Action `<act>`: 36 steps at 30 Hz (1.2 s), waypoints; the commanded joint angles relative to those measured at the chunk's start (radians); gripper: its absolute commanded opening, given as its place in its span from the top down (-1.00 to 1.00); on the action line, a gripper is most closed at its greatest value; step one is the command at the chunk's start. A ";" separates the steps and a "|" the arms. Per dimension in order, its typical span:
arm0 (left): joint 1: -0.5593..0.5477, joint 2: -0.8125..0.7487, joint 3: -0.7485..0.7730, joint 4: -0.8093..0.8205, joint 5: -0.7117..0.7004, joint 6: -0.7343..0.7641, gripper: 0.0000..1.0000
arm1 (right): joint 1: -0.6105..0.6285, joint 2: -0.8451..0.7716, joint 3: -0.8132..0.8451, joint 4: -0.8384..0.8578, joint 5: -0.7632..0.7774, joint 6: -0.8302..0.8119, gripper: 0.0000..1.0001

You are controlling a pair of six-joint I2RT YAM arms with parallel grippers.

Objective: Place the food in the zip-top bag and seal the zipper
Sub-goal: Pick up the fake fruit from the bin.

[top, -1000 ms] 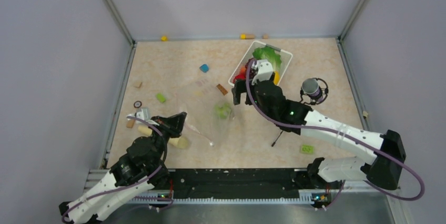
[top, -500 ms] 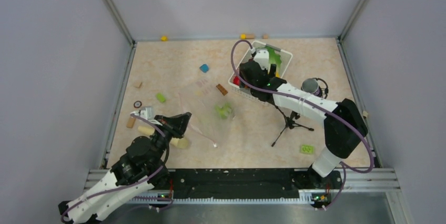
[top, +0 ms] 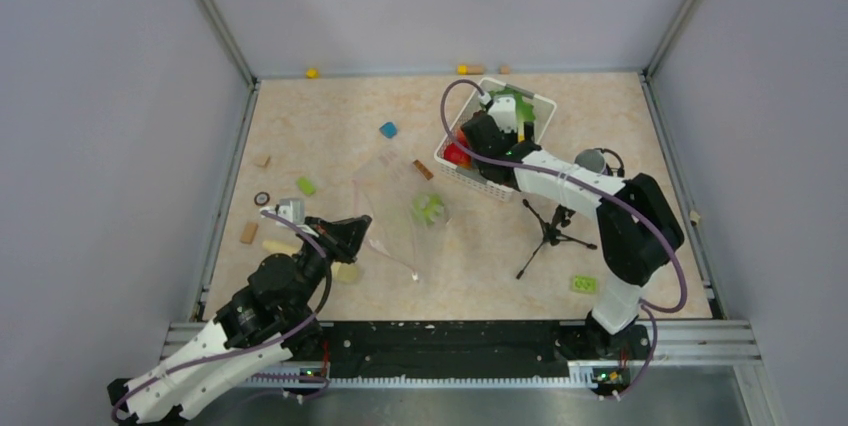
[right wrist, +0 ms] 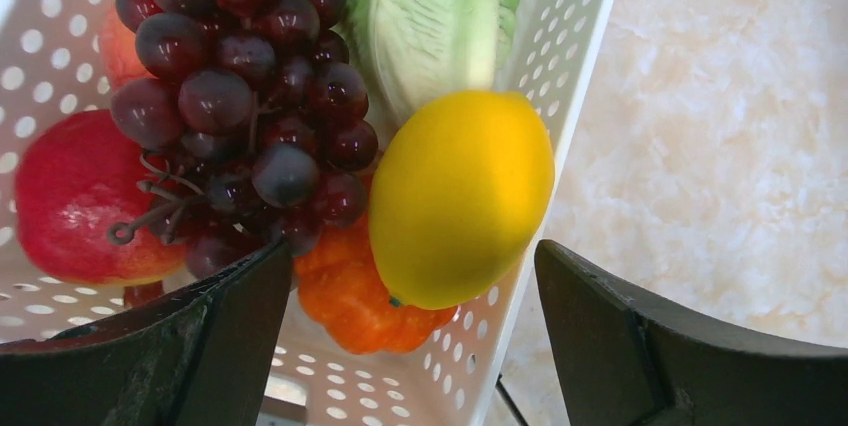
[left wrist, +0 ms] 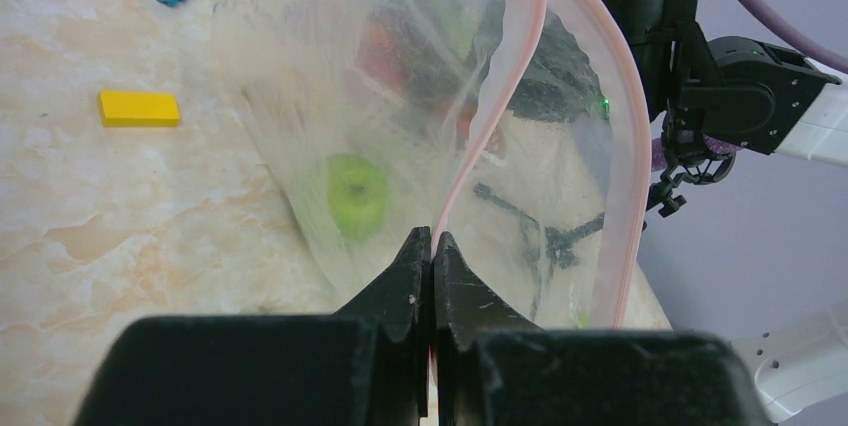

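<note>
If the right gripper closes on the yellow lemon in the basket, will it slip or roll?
Probably slippery: the lemon looks smooth and rounded, so the open right gripper might squeeze it out. It lies over the orange pumpkin-like vegetable, so it may roll once nudged.

Likely a lab: grey panel walls (top: 450, 6) enclose tabletop (top: 330, 116).

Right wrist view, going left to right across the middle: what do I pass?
red apple → grape bunch → lemon → white basket, its right wall → tabletop
</note>
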 commanded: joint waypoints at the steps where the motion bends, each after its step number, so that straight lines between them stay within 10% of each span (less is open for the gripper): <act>1: 0.003 0.005 0.030 0.060 0.020 0.020 1.00 | -0.005 0.013 0.024 0.037 0.046 -0.092 -0.79; 19: 0.003 0.008 0.025 0.070 0.024 0.027 1.00 | -0.043 0.082 0.025 0.083 0.069 -0.168 -0.61; 36: 0.003 0.010 0.025 0.071 0.031 0.028 1.00 | -0.044 -0.115 -0.090 0.164 -0.060 -0.174 0.26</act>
